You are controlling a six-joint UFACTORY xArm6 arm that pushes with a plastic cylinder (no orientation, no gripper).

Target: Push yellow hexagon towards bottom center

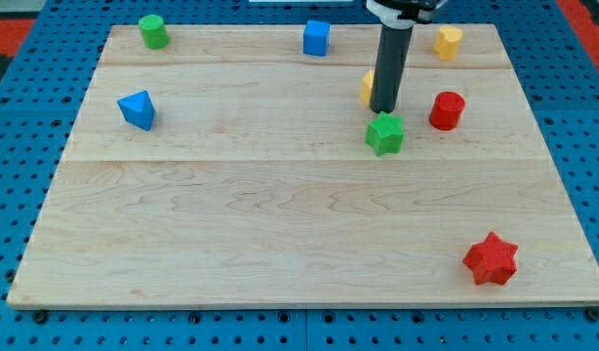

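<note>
A yellow block [367, 87], probably the hexagon, stands right of the board's centre near the top and is mostly hidden behind the rod. My tip [383, 110] rests against its right side, just above the green star [384, 133]. A second yellow block [448, 41] sits near the top right edge; its shape is hard to make out.
A red cylinder [446, 110] stands right of the green star. A red star [491, 258] lies at the bottom right. A blue cube [316, 38] and a green cylinder [153, 31] sit along the top. A blue triangular block [138, 109] is at the left of the wooden board [231, 224].
</note>
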